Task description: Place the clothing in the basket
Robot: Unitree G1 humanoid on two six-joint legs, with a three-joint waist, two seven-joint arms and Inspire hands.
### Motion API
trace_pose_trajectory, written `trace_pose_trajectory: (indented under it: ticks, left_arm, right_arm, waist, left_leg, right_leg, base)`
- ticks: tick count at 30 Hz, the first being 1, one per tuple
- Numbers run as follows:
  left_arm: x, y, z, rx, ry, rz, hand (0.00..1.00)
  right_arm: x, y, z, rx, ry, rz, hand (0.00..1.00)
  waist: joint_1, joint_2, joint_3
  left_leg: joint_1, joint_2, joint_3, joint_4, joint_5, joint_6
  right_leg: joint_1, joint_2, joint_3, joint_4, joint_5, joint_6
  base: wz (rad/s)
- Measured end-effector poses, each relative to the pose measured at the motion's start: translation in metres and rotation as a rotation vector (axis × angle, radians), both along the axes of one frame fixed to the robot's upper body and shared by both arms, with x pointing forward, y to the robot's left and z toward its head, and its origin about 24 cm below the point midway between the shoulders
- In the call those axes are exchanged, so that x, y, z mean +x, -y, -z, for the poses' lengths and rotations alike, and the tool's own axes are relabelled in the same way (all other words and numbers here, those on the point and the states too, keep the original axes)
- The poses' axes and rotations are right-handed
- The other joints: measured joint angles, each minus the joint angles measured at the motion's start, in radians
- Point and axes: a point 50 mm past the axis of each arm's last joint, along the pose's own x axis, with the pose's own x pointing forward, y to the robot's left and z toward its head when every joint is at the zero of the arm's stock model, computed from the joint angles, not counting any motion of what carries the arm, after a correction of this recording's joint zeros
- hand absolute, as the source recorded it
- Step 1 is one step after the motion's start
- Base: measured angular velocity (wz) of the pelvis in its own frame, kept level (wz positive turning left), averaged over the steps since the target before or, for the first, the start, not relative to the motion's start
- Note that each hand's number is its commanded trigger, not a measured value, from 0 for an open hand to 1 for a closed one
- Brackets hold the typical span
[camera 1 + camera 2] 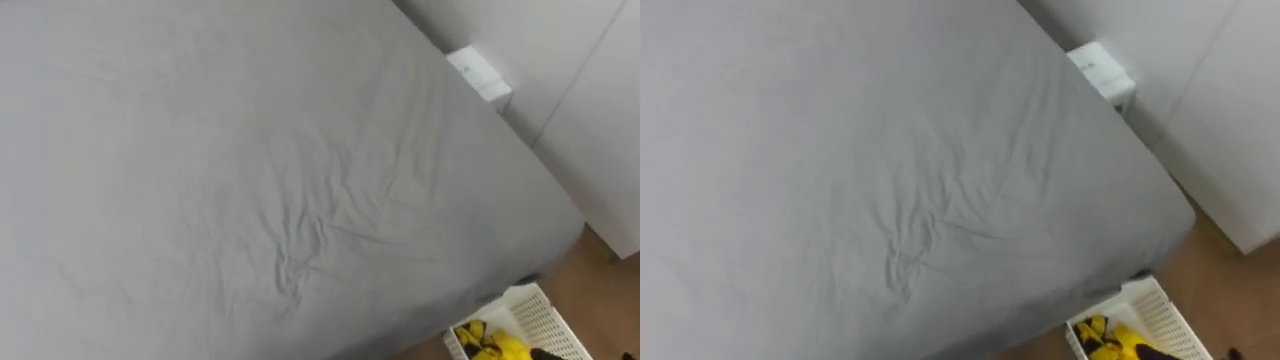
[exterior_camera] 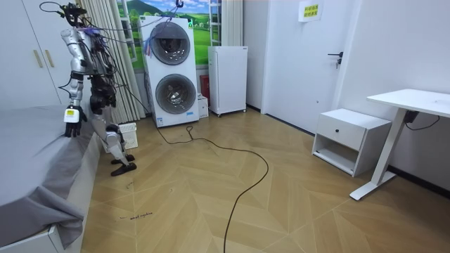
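Bed bare, yellow clothes in basket; looks finished. Hand by bed, grip open. Next: check for leftovers.

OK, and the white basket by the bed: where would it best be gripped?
Probably the top rim of the white basket, from above on the side away from the bed: it stands open-topped on the floor close beside the bed's edge, with yellow clothes inside.
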Motion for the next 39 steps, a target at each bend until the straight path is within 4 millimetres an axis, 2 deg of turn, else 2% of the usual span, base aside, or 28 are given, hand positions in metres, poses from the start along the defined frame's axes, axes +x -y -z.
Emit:
trace_pose_trajectory:
  ticks: [2,4,6,9,13,16,18,24,25,39]
  left_arm:
    - [0.002,0.0,-0.001,0.006,0.01,0.006,0.0]
    - [0.004,0.002,0.0,0.004,0.028,0.007,0.0]
    - [0.006,0.005,0.0,0.005,0.047,-0.001,0.0]
    - [0.012,0.011,0.001,0.021,0.085,-0.027,0.0]
    - [0.015,0.014,0.0,0.023,0.109,-0.031,0.0]
    - [0.015,0.016,0.001,0.019,0.113,-0.033,0.0]
    - [0.013,0.014,0.001,0.022,0.117,-0.042,0.0]
    - [0.013,0.014,0.001,0.008,0.121,-0.02,0.0]
    - [0.012,0.014,0.001,0.008,0.123,-0.019,0.0]
    - [0.01,0.018,0.003,-0.004,0.122,-0.038,0.0]
  right_arm:
    - [-0.001,-0.012,0.006,0.046,-0.02,-0.036,0.0]
    - [-0.002,-0.02,0.011,0.083,-0.038,-0.059,0.0]
    - [-0.005,-0.029,0.016,0.117,-0.074,-0.087,0.0]
    - [-0.013,-0.046,0.025,0.179,-0.154,-0.162,0.0]
    - [-0.02,-0.054,0.029,0.205,-0.202,-0.198,0.0]
    - [-0.024,-0.058,0.031,0.231,-0.227,-0.226,0.0]
    - [-0.027,-0.064,0.034,0.244,-0.247,-0.245,0.0]
    - [-0.028,-0.068,0.035,0.243,-0.28,-0.317,0.0]
    - [-0.03,-0.069,0.035,0.236,-0.295,-0.332,0.0]
    - [-0.033,-0.07,0.036,0.213,-0.336,-0.383,0.0]
  waist:
    - [0.0,-0.01,-0.0027]
    - [0.005,-0.016,-0.0043]
    - [0.028,-0.026,-0.0049]
    - [0.058,-0.046,-0.0052]
    - [0.082,-0.056,-0.0061]
    - [0.082,-0.067,-0.0041]
    - [0.103,-0.082,-0.0027]
    - [0.133,-0.091,-0.0019]
    - [0.135,-0.094,0.0003]
    - [0.144,-0.095,0.0032]
  left_leg:
    - [0.014,0.003,-0.031,-0.003,0.0,0.0]
    - [0.024,0.0,-0.043,-0.007,0.0,0.0]
    - [0.036,-0.002,-0.054,-0.012,0.0,0.0]
    - [0.042,-0.007,-0.091,-0.019,0.0,0.001]
    - [0.047,-0.012,-0.11,-0.028,0.0,0.001]
    - [0.048,-0.022,-0.158,-0.025,0.0,0.001]
    - [0.06,-0.023,-0.179,-0.026,0.0,0.001]
    - [0.066,-0.029,-0.203,-0.027,0.0,0.001]
    - [0.07,-0.033,-0.205,-0.027,0.0,0.001]
    - [0.093,-0.038,-0.205,-0.027,0.0,0.001]
  right_leg:
    - [0.033,-0.006,-0.028,-0.02,0.001,0.001]
    - [0.054,-0.012,-0.052,-0.028,-0.001,0.002]
    - [0.071,-0.014,-0.058,-0.034,-0.001,0.003]
    - [0.103,-0.019,-0.091,-0.06,0.001,0.005]
    - [0.126,-0.027,-0.127,-0.071,-0.003,0.005]
    - [0.15,-0.034,-0.162,-0.091,-0.006,0.007]
    - [0.177,-0.034,-0.176,-0.112,-0.009,0.007]
    - [0.197,-0.039,-0.197,-0.121,-0.019,0.009]
    - [0.202,-0.041,-0.201,-0.121,-0.023,0.009]
    - [0.222,-0.048,-0.195,-0.117,-0.029,0.014]
  base:
    - [0.41]
    - [0.42]
    - [0.25]
    - [0.32]
    - [0.27]
    - [0.37]
    - [0.25]
    - [0.12]
    - [0.09]
    - [0.0]
